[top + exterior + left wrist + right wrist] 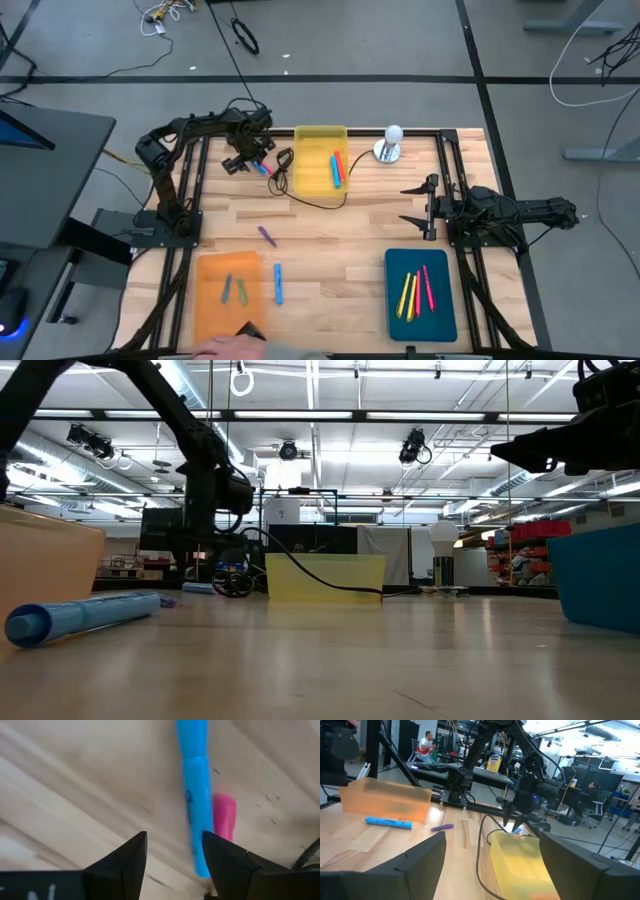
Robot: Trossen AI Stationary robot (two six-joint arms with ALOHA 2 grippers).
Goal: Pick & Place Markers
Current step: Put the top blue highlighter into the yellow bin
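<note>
A blue marker (196, 795) and a pink marker (224, 815) lie side by side on the wood at the far left, just left of the yellow tray (312, 160). My left gripper (172, 855) points down over them, open; the blue marker's end shows beside one finger (225, 860), with nothing between the fingers. In the high view that gripper (256, 160) stands by the two markers (263, 169). A purple marker (266, 235) and another blue marker (278, 283) lie loose mid-table. My right gripper (415, 210) waits open and level at the right side.
The yellow tray holds blue and red markers (336, 168). An orange tray (210, 300) at near left holds green and blue ones; a teal tray (395, 300) at near right holds yellow and pink ones. A black cable (310, 200) loops past the yellow tray. A person's hand (225, 348) shows at the near edge.
</note>
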